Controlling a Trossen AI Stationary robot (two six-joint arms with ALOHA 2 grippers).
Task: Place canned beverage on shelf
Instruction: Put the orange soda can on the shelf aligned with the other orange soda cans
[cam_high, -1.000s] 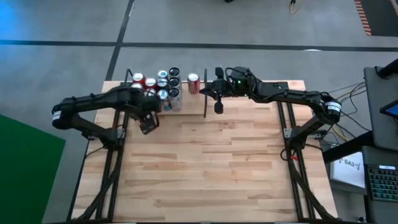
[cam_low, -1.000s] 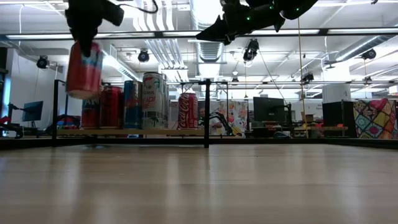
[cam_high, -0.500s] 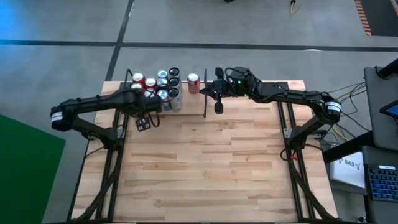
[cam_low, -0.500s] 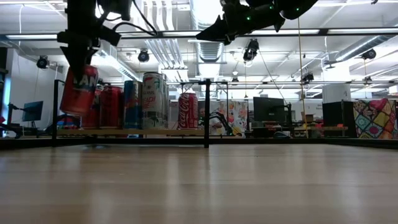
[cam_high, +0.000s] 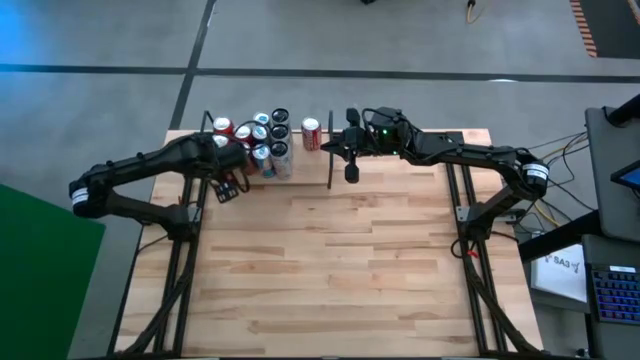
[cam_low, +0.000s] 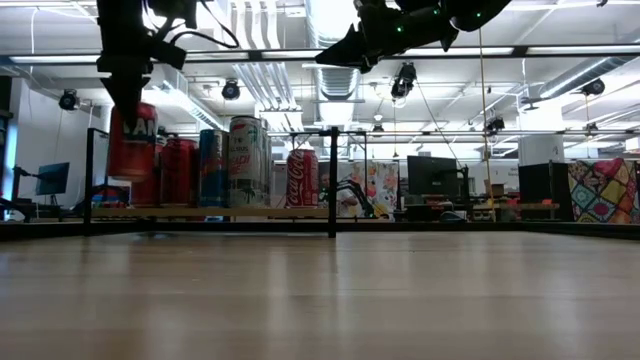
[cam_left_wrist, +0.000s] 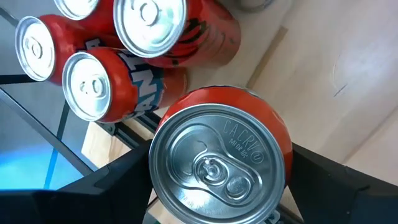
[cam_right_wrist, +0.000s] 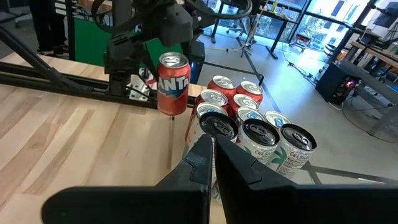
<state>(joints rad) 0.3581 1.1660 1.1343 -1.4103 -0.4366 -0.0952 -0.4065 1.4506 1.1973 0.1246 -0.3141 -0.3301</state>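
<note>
Fanta can (cam_right_wrist: 173, 84), clamped in the left gripper's (cam_high: 237, 170) fingers, hangs at the shelf's (cam_high: 300, 162) 9 o'clock end, near standing cans (cam_high: 262, 138). Lowered crooked, it could topple them. Right gripper (cam_high: 351, 150), fingers together, waits at 12 o'clock.

An orange can (cam_right_wrist: 173, 84) with blue-and-white lettering is showing upper centre; red cans (cam_right_wrist: 222, 86) and white-green cans (cam_right_wrist: 293, 147) are clustering right; the table (cam_high: 340, 260) is showing pale wood.
</note>
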